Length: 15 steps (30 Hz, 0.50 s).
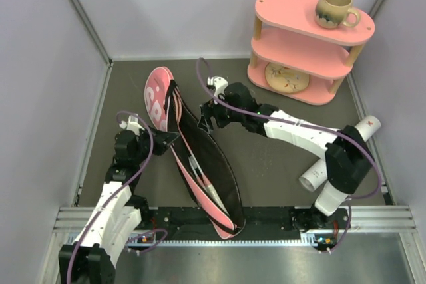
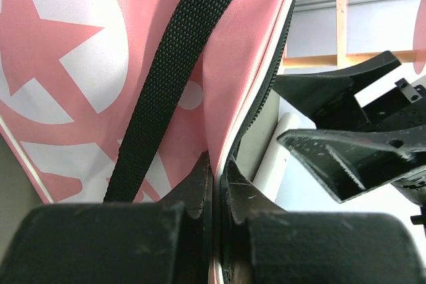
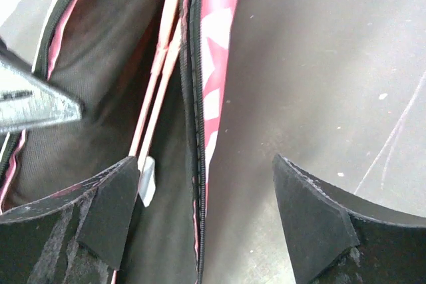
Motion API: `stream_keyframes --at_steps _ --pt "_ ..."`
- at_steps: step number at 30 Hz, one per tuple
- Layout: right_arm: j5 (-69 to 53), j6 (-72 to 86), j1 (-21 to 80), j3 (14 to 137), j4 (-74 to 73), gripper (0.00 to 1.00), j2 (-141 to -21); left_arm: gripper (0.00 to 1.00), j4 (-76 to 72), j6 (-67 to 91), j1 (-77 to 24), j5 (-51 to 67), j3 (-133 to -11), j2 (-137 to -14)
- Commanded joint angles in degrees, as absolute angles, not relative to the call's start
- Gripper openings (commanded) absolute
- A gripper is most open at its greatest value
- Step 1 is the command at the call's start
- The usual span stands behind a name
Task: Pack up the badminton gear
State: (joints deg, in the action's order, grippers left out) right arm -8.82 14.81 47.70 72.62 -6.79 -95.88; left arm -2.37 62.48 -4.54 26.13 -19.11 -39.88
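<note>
The left fingers (image 2: 193, 194) pinch the bag (image 1: 158, 98) rim; the right fingers (image 3: 110, 211), open astride its opposite rim, should close clear of the rackets (image 3: 158, 81).

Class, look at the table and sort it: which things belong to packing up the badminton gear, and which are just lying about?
Belongs to the job: pink racket bag, rackets inside it, white tube.
Just lying about: pink shelf, beige mug, round dish on the shelf's lowest tier.
</note>
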Motion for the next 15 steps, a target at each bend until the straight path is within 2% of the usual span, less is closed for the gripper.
stream_keyframes --at_steps 1,6,8,9,10,12,13,14,15 --pt "-17.93 8.27 47.72 70.4 -5.36 0.8 -98.08 0.0 -2.9 61.26 -4.39 27.68 -21.88 -38.33" --pt "-24.08 8.69 47.81 75.05 -0.73 0.81 -104.84 0.0 -0.26 59.68 -4.31 27.51 -22.76 -37.0" --pt "-22.08 9.75 47.73 77.95 -0.53 0.75 -108.09 0.0 -0.26 58.89 -4.31 27.25 -22.76 -36.74" --pt "-20.76 10.1 47.9 79.44 -1.31 0.68 -109.06 0.0 1.39 58.63 -4.31 27.25 -22.76 -36.56" --pt "-19.44 10.19 48.07 82.32 -3.84 0.51 -110.29 0.0 1.67 58.01 -4.31 27.16 -22.76 -36.56" --pt "-15.48 9.15 48.78 84.89 -6.58 0.31 -110.39 0.0 2.81 57.22 -4.31 26.55 -23.29 -36.39" --pt "-14.16 8.97 49.48 86.82 -8.77 0.09 -110.22 0.0 3.33 56.0 -4.31 26.37 -23.55 -36.04" --pt "-12.67 8.88 49.74 87.97 -10.36 0.0 -109.95 0.0 3.95 55.2 -4.31 25.41 -23.9 -36.04" --pt "-12.66 9.05 49.92 89.28 -12.02 0.0 -109.95 0.1 5.7 54.24 -4.31 24.79 -25.12 -35.95"
